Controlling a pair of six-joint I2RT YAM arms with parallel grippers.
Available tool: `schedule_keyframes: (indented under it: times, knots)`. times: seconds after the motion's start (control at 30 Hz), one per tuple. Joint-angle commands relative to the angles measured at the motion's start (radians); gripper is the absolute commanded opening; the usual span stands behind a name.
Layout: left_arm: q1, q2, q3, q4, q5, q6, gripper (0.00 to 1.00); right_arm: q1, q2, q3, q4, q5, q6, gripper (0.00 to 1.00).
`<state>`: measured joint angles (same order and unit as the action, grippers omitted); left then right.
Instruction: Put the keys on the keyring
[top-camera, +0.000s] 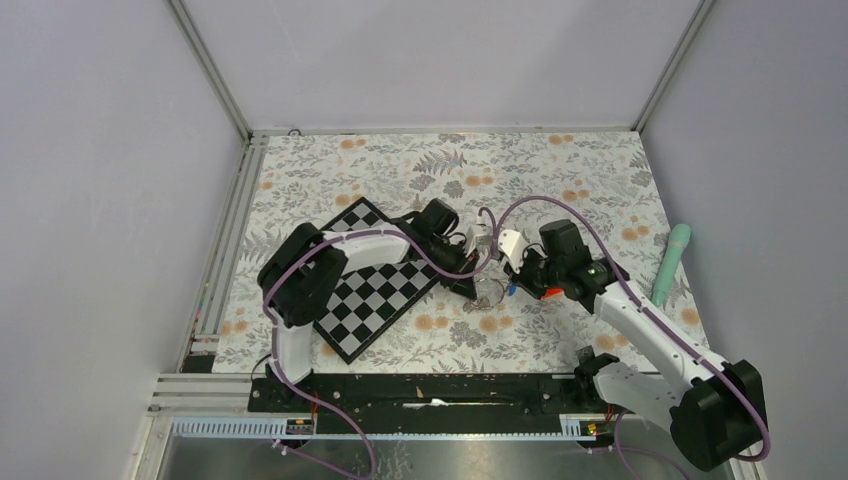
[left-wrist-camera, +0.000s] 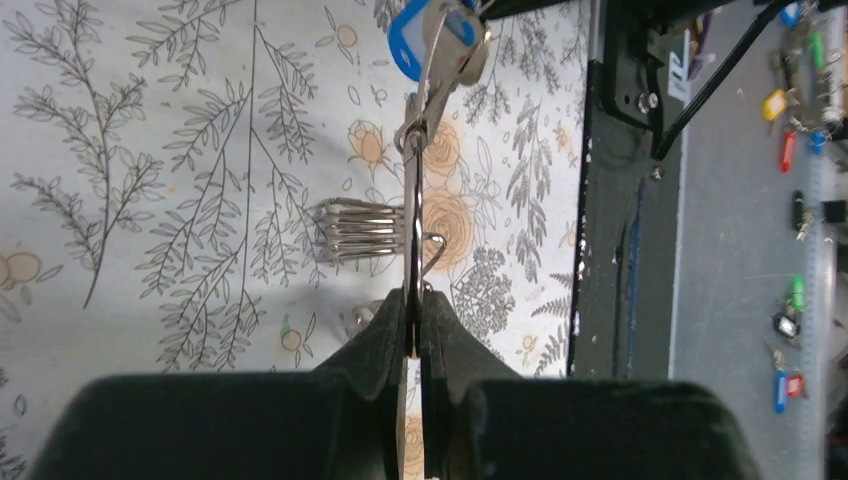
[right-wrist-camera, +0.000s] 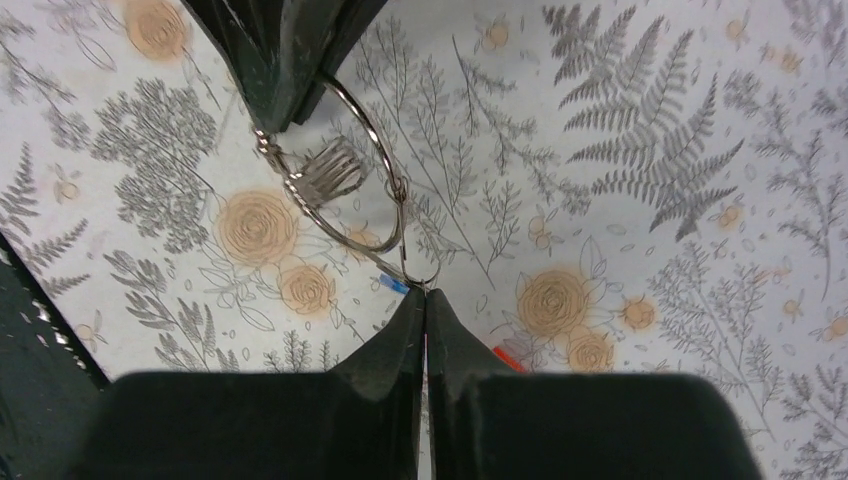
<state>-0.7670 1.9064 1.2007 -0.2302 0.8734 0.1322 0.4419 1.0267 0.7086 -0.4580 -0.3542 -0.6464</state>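
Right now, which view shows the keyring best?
Right wrist: the keyring appears nearly face-on, almost the whole loop. Left wrist sees the keyring edge-on, a thin line. Top external gives the keyring only as a small, thin loop.

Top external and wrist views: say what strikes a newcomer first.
Beside a black-and-white chessboard on the flowered table, the left gripper, jaws shut on a thin round silver metal keyring, meets the right gripper, which holds a silver key to it. A mint-green tool lies alone at the right edge.

Raised silver keyring (right-wrist-camera: 380, 143); plain silver key touching
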Motion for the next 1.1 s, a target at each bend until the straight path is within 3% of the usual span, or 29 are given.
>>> schedule_keyframes:
  times: [0.0, 0.27, 0.63, 1.07]
  knots:
    - [0.010, 0.092, 0.095, -0.113, 0.009, -0.066, 0.00, -0.009, 0.008, -0.065, 0.030, 0.102, -0.072, 0.07]
    - [0.011, 0.204, 0.174, -0.143, -0.016, -0.129, 0.00, -0.009, 0.111, -0.101, 0.114, 0.194, -0.082, 0.12]
    - [0.022, 0.391, 0.419, -0.285, -0.086, -0.144, 0.01, -0.011, 0.235, -0.067, 0.204, 0.283, -0.086, 0.16]
    - [0.049, 0.361, 0.405, -0.369, -0.169, -0.149, 0.00, -0.012, 0.205, -0.075, 0.202, 0.272, -0.083, 0.25]
